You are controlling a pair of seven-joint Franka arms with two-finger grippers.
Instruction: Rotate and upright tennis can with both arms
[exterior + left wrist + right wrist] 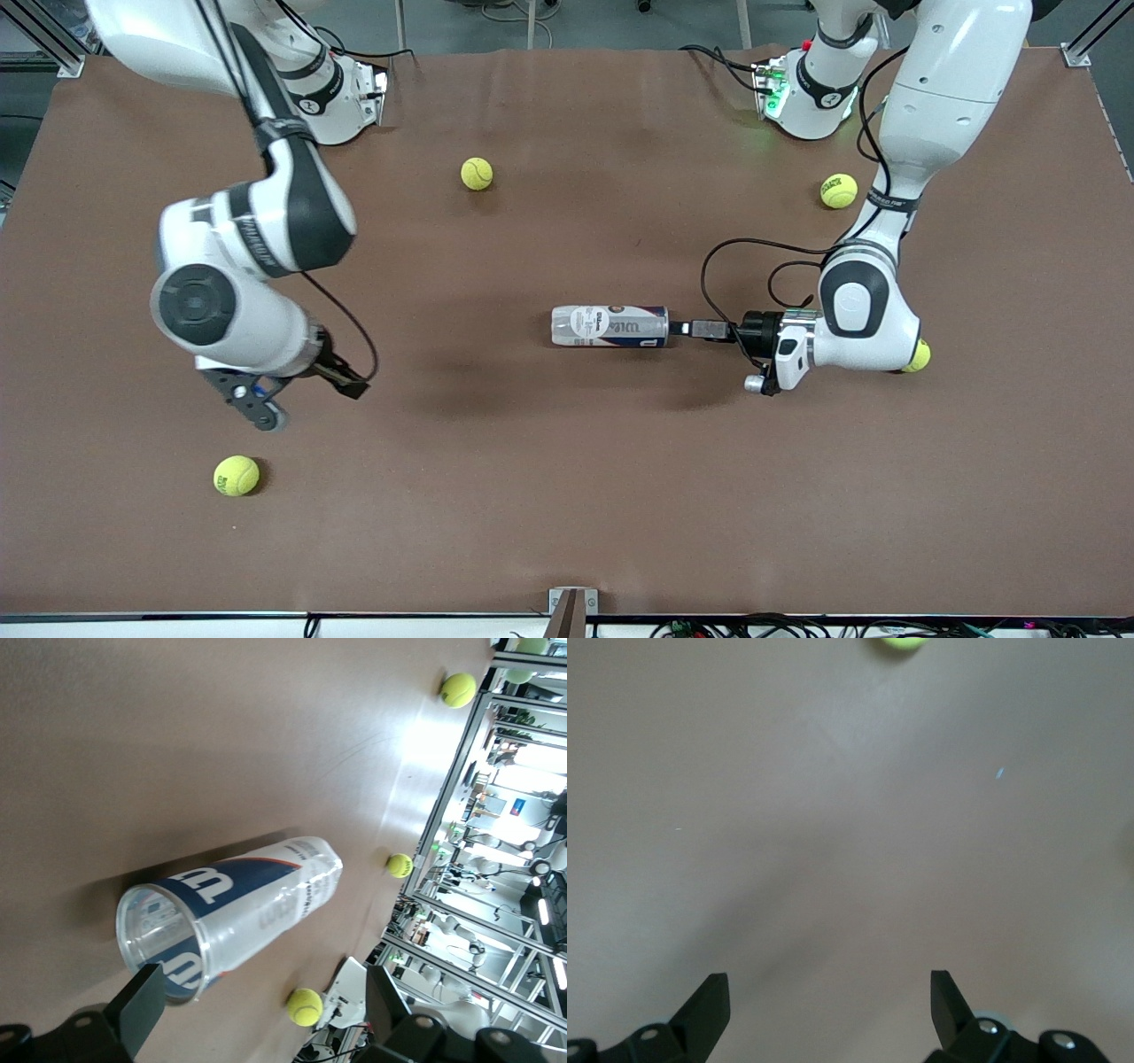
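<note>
Front view shows the tennis can (pixel 609 325) lying flat mid-table, not yet upright. At its 3 o'clock end, the left gripper (pixel 687 329) is spread, grasping nothing. The right gripper (pixel 297 394) is moving, released, at 9 o'clock.

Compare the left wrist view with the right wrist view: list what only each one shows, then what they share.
Only the left wrist view shows the tennis can lying on its side, its open end facing the open left gripper, with three tennis balls on the table.

Only the right wrist view shows the open right gripper over bare tabletop, holding nothing, with one tennis ball at the frame's edge.

Both show the brown table and black open gripper fingers.
</note>
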